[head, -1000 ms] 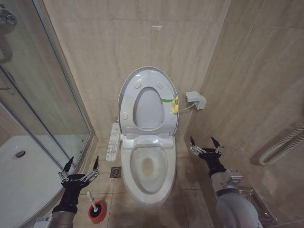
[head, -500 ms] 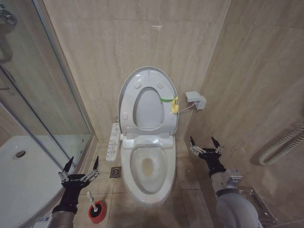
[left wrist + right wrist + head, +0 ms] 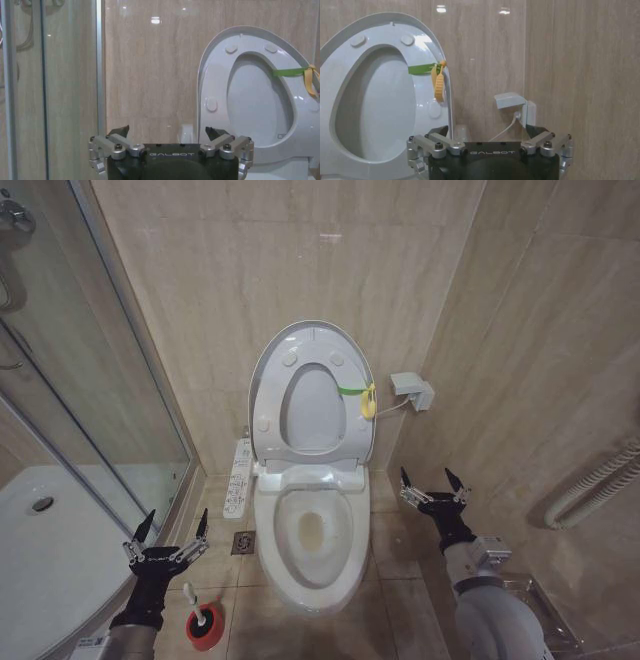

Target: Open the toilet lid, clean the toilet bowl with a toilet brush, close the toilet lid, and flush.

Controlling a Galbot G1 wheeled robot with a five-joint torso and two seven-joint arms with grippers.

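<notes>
Toilet lid [image 3: 312,385] stands raised against the wall at my twelve o'clock, toilet bowl [image 3: 312,530] open below it. My left hand [image 3: 166,532] hovers spread at eight o'clock above the toilet brush [image 3: 199,612]; my right hand [image 3: 434,484] waits spread at four.

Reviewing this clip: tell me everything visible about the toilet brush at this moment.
The toilet brush stands in its round red cup holder on the tiled floor, between the shower enclosure and the toilet bowl. Its thin white stick handle leans out of the cup toward the left end effector, ending in a rounded white tip; the dark bristle head sits down inside the holder. The open left end effector hovers above the brush without touching it.
</notes>
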